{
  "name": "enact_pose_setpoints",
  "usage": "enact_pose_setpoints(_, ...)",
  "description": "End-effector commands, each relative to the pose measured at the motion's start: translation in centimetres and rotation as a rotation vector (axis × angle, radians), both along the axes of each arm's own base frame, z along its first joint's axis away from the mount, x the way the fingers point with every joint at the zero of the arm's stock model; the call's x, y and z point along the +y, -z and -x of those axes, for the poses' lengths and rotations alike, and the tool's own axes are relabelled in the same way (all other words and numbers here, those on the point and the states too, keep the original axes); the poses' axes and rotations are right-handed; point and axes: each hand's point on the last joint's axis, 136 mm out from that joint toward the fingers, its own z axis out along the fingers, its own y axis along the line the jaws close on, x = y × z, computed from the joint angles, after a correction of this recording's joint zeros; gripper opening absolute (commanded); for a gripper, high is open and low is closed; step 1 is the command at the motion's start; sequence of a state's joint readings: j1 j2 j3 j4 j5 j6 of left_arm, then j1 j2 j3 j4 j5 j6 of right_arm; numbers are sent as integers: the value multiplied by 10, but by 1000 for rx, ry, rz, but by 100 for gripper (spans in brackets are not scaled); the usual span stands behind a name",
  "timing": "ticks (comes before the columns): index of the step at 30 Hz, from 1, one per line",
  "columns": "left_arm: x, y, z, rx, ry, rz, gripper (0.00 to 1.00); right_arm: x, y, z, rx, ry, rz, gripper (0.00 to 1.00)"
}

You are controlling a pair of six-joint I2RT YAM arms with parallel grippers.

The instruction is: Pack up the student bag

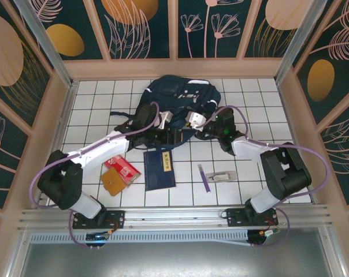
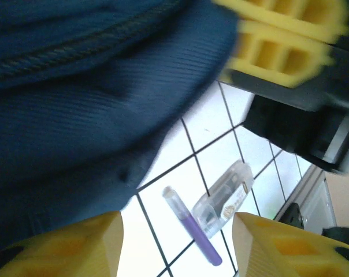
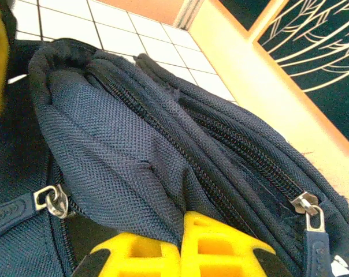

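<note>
The student bag (image 1: 177, 95) lies at the upper centre of the tiled table (image 1: 93, 104) in the top view. Both arms reach to its near edge.

Left gripper (image 2: 177, 245): released. Its yellow fingers (image 2: 76, 245) stand apart at the bottom of the left wrist view with nothing between them, and bag fabric is at upper left.

Right gripper (image 3: 181, 234): clenched on a fold of bag fabric at the bottom centre of the right wrist view.

A purple pen (image 2: 192, 228) and a clear case (image 2: 223, 199) lie side by side on the tiles. A notebook (image 1: 160, 169) lies below the bag.
</note>
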State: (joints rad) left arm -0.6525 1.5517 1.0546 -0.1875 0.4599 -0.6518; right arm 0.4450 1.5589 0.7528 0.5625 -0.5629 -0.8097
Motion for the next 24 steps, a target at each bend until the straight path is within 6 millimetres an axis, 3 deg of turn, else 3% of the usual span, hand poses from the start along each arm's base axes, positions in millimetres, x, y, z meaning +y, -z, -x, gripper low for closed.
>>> enact_pose_setpoints(1, -2, -4, -16, -15, -57, 15, 47, 18, -27, 9, 2, -99, -81, 0)
enact_pose_setpoints(5, -5, 8, -28, -10, -71, -28, 41, 21, -27, 13, 7, -108, -78, 0)
enact_pose_setpoints(12, -10, 12, -42, -39, -77, -46, 26, 25, -24, 13, 16, -101, -62, 0)
enact_pose_setpoints(18, -16, 7, -33, -72, 16, -27, 0, 19, -11, 3, 1, -52, 14, 0)
enact_pose_setpoints(24, -2, -6, -10, -158, 98, -33, 0, 3, 10, -7, -17, -2, 138, 0)
